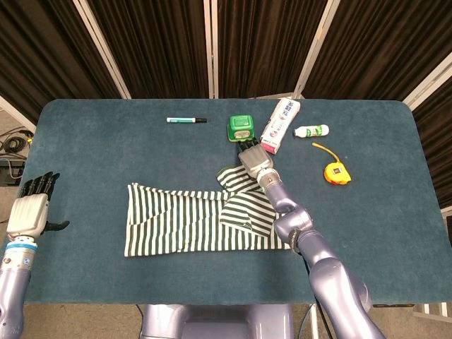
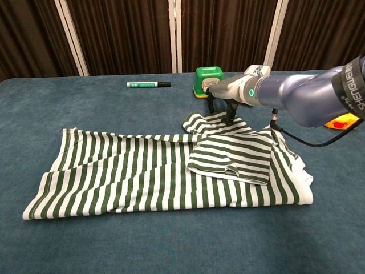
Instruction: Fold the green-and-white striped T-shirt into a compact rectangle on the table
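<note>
Dark curtains hang behind the blue table [image 1: 106, 127]. From the head view, the striped T-shirt [image 1: 183, 222] lies flat across the middle of the frame, one sleeve [image 1: 247, 212] already laid over the body at centre right. Your right hand [image 1: 253, 159] sits just above that, fingers pointing down at the far sleeve [image 1: 233, 176] near the collar end. Whether they have closed on cloth you cannot tell from this angle. Your left hand [image 1: 28, 208] hangs at the lower left edge, off the cloth, fingers apart and holding nothing. A green box [image 1: 240, 127], a marker [image 1: 186, 120], a carton [image 1: 280, 124], a small bottle [image 1: 311, 131] and a tape measure [image 1: 336, 172] lie along the upper part of the frame.

From the chest view, the right hand [image 2: 223, 98] shows at upper centre, its fingertips [image 2: 230, 117] reaching the top edge of the far sleeve [image 2: 214, 123]; contact looks likely, a grip is not clear. Pinch only that sleeve layer, near its outer edge. Lift low, and bring it toward frame bottom so it lies square on the body. Keep your wrist clear of the green box [image 2: 207, 81] just behind it.
</note>
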Available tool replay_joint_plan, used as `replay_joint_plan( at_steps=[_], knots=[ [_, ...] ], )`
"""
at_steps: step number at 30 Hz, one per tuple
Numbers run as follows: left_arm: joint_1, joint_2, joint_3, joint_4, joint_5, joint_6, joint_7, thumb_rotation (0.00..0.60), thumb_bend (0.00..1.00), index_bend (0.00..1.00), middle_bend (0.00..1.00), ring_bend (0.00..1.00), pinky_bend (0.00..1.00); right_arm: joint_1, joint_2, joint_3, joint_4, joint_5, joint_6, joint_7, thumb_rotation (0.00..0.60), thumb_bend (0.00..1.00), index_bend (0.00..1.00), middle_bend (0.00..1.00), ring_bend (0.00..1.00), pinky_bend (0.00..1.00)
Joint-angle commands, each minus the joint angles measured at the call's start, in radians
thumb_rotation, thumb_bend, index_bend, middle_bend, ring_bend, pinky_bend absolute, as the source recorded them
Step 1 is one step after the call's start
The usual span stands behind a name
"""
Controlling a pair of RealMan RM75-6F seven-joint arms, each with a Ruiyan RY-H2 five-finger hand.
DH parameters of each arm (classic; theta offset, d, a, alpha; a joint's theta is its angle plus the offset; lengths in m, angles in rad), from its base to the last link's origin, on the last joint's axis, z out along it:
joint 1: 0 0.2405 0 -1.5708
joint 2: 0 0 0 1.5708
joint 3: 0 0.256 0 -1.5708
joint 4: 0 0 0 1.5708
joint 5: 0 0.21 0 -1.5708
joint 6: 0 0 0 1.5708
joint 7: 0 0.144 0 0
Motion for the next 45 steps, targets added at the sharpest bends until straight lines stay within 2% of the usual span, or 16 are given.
replay_joint_plan(
  at_steps=[1,13,33,45],
  knots=[
    [0.0,-0.001,-0.001,0.0,0.0,0.0,0.0,0.6,0.12,0.0,0.0,0.0,0.0,-0.007,0.0,-0.003,0.004,-0.01,0.012,0.022,0.6,0.34,0.54,0.0,0.0,0.0],
    [0.004,0.001,-0.001,-0.009,0.012,0.002,0.002,0.6,0.12,0.0,0.0,0.0,0.0,-0.04,0.025,-0.027,-0.011,-0.054,0.07,0.105,0.6,0.35,0.61,0.0,0.0,0.0],
    [0.006,0.004,-0.001,-0.021,0.014,-0.003,0.01,0.6,0.12,0.0,0.0,0.0,0.0,-0.056,0.039,-0.061,-0.029,-0.099,0.076,0.147,0.6,0.35,0.67,0.0,0.0,0.0],
    [0.008,0.006,0.001,-0.028,0.021,-0.002,0.011,0.6,0.12,0.0,0.0,0.0,0.0,-0.073,0.071,-0.09,-0.086,-0.144,0.152,0.181,0.6,0.36,0.71,0.0,0.0,0.0]
  ],
)
